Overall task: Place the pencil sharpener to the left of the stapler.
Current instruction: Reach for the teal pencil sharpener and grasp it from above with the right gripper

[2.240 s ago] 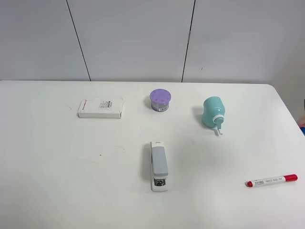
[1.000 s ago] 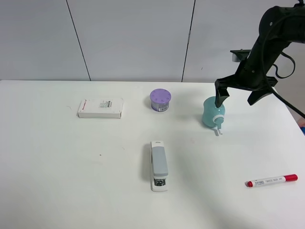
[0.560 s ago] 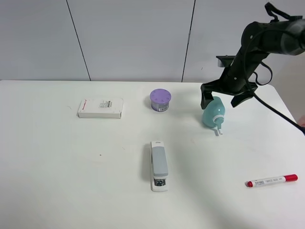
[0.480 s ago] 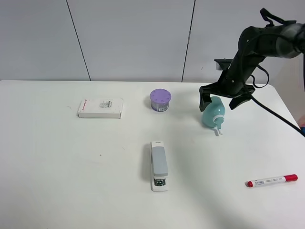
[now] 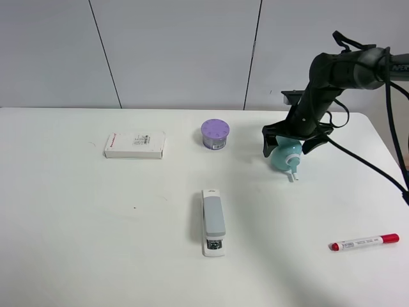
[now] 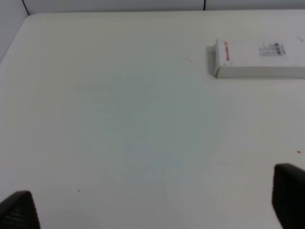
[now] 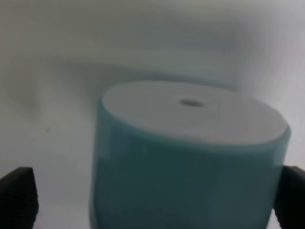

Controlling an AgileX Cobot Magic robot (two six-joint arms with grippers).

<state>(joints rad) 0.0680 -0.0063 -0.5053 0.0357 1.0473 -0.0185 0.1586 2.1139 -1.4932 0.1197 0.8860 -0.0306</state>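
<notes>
Moved: our right gripper (image 5: 285, 146) has dropped around the rounded mint-teal plastic pencil sharpener (image 5: 285, 157), fingers spread, not clamped.
Sharpener: on the white table (image 5: 96, 224), well right of the long grey-and-white stapler (image 5: 213, 220).
Left gripper (image 6: 152, 205): spread, idle.
Remaining: we judge everything, from grasp to carry to placing.

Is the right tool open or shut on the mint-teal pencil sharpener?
Open. The right tool straddles the mint-teal plastic pencil sharpener; bare table shows between one fingertip and it.

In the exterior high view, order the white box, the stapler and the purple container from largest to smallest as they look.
1. White box and stapler: about alike, so not ranked.
2. Purple container: clearly smallest.
</notes>
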